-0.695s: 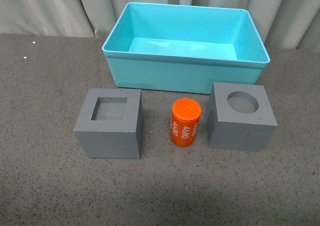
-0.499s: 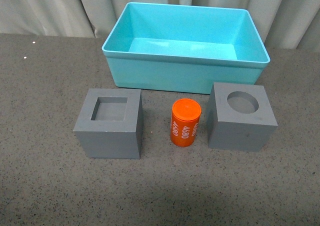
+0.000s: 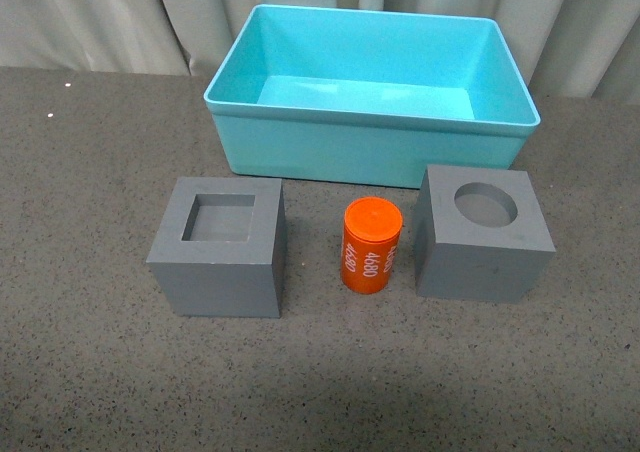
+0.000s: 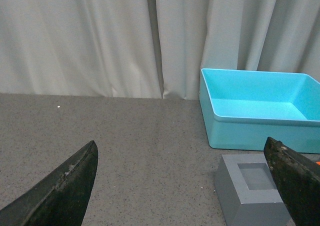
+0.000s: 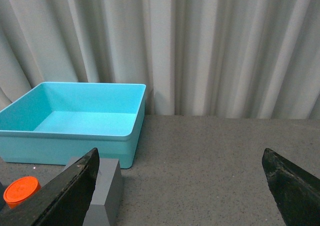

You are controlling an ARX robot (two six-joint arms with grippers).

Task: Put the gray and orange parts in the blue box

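nothing boxed yet: left pincer [image 4: 181,145] and right pincer [image 5: 181,153] both spread wide, holding nothing.
front view: light turquoise-blue plastic bin [image 3: 370,118] upper centre, empty. below it, in a row on the dark speckled table [image 3: 90,362]: matte gray foam-like cube with square recess [image 3: 218,247] at left, small orange cylinder marked "4680" [image 3: 371,245] upright in the middle, matte gray foam-like cube with round recess [image 3: 482,234] at right, all apart from each other. cubes look light, slightly yielding, matte enough not to slip; likely best pinched across two opposite flat sides, needing near-full spread. cylinder looks hard and smooth, apt to topple or roll; pinch mid-body.
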